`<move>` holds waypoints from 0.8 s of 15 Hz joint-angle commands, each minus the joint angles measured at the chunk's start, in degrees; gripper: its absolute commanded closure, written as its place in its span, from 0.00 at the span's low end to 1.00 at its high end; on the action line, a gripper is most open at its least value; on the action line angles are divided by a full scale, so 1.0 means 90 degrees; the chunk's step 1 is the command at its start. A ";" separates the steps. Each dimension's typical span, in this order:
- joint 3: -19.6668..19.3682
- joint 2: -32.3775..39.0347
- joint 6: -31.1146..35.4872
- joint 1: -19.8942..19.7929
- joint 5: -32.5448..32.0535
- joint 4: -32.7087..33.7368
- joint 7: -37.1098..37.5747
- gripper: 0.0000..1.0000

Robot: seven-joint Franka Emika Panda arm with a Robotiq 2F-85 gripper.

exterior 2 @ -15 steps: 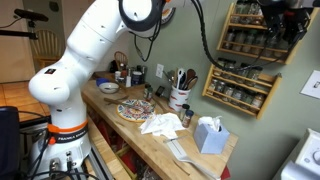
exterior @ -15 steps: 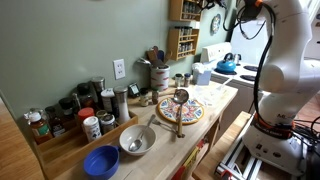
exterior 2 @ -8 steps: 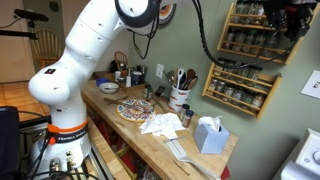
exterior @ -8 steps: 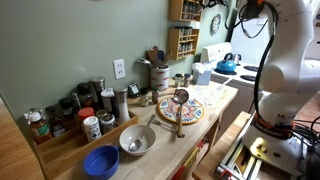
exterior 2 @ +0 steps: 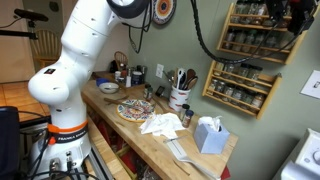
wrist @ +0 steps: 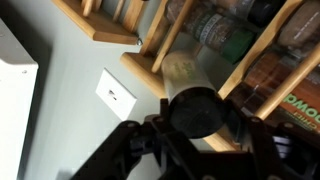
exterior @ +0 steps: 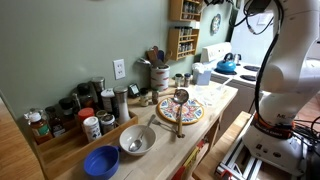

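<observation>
Gripper [wrist: 198,130], wrist view: jaws set on either side of a dark-lidded jar [wrist: 203,108] and clamped on it, fingers [wrist: 135,150] blurred at the lower frame edge. The jar is held up at the wooden rack [wrist: 160,40] on the wall, its pale body pointing toward a shelf rail. Other jars [wrist: 215,30] fill the shelves behind. A white switch plate [wrist: 117,94] sits on the wall beside the rack.

In an exterior view the gripper [exterior 2: 296,14] is raised at the rack's [exterior 2: 250,60] top, well above the counter [exterior 2: 128,128] with its patterned plate [exterior 2: 135,109].
</observation>
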 commanded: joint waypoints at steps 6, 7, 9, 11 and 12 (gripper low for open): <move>0.0070 -0.0854 -0.0323 -0.0118 0.0296 -0.1098 -0.0553 0.69; 0.0056 -0.0943 -0.0423 -0.0110 0.0279 -0.1199 -0.0635 0.69; 0.0020 -0.1150 -0.0620 -0.0102 0.0188 -0.1450 -0.0864 0.69; -0.0035 -0.1405 -0.0705 -0.0080 0.0003 -0.1774 -0.1175 0.69; -0.0056 -0.1548 -0.0671 -0.0059 -0.0109 -0.1968 -0.1366 0.69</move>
